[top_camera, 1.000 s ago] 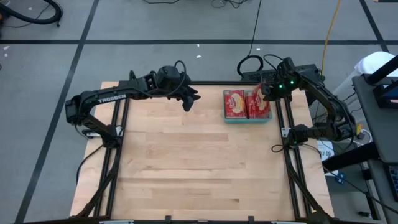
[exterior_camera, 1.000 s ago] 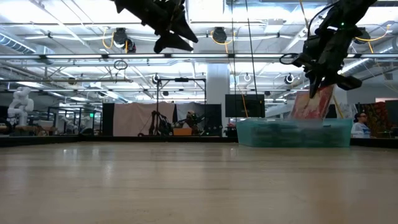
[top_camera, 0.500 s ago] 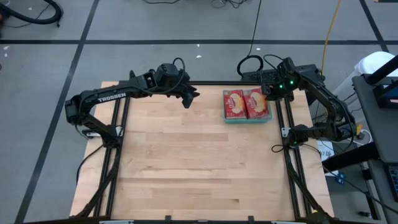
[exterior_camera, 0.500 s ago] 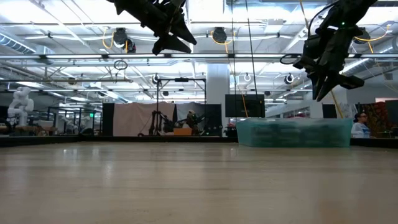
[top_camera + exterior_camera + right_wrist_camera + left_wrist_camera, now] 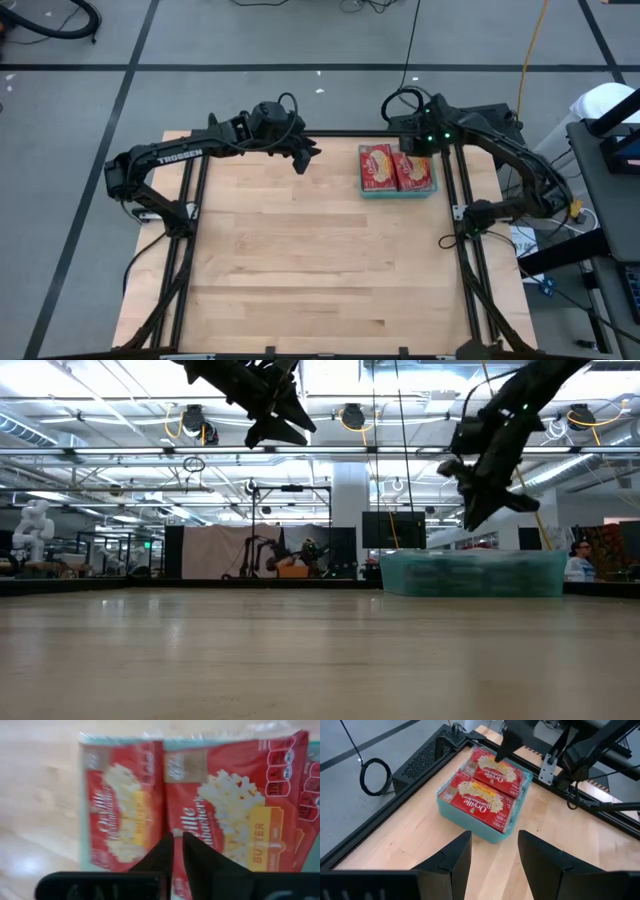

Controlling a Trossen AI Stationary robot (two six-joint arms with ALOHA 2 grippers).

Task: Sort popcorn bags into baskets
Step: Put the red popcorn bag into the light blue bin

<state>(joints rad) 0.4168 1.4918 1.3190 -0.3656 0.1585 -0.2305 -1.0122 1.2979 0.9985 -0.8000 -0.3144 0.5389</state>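
The teal basket (image 5: pixel 398 194) (image 5: pixel 472 573) stands near the table's far right corner. Two red popcorn bags lie flat in it side by side, picture up: one (image 5: pixel 377 167) (image 5: pixel 117 805) on the left, one (image 5: pixel 416 168) (image 5: pixel 235 810) on the right. My right gripper (image 5: pixel 403 148) (image 5: pixel 478 518) (image 5: pixel 177 851) hangs above the basket's far edge, fingers shut and touching nothing. My left gripper (image 5: pixel 303 156) (image 5: pixel 277 428) (image 5: pixel 494 851) hovers high over the far middle of the table, open and empty, looking toward the basket (image 5: pixel 480 832).
Bare wooden table top spreads to the left of the basket and toward the near edge. A black frame rail runs along the table's far and right edges close to the basket. Cables lie on the floor beyond the far edge.
My right gripper has let go of a popcorn bag that it held tilted over the basket's right half; that bag now lies flat beside the other one. The gripper then swung toward the table's left, over the basket's far edge.
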